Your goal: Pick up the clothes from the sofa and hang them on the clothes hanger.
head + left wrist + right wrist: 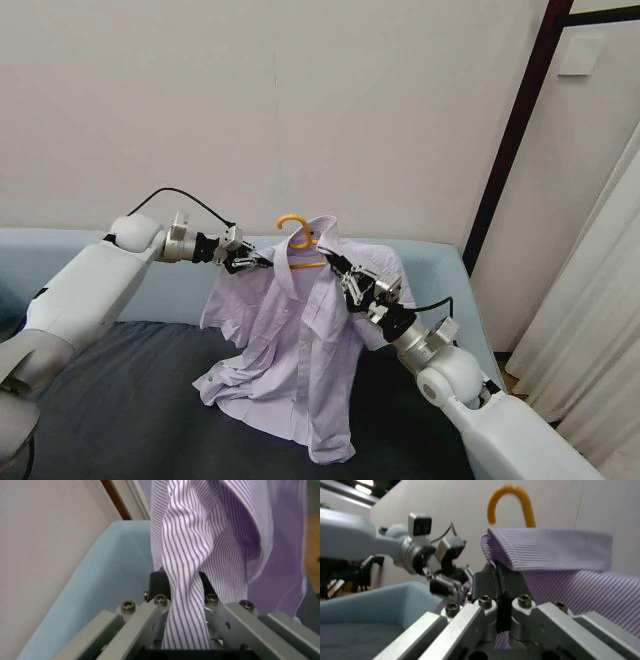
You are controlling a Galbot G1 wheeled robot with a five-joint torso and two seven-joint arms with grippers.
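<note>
Left pincer (243, 262) and right pincer (345, 272) both clamped on the purple striped shirt (300, 350) over the sofa (90, 250).
Left pincer pinches a fold of shoulder fabric, fingers fully closed; right pincer is closed on cloth just under the collar. Orange hanger (293, 225) hook pokes up above the collar. Arms reach in from either side, wrists level. Shirt hem bunches on the dark seat cushion (110, 400), with free cushion to the left and the wall (300, 100) behind.

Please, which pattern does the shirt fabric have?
The shirt has thin purple stripes on white, seen best in the left wrist view.
</note>
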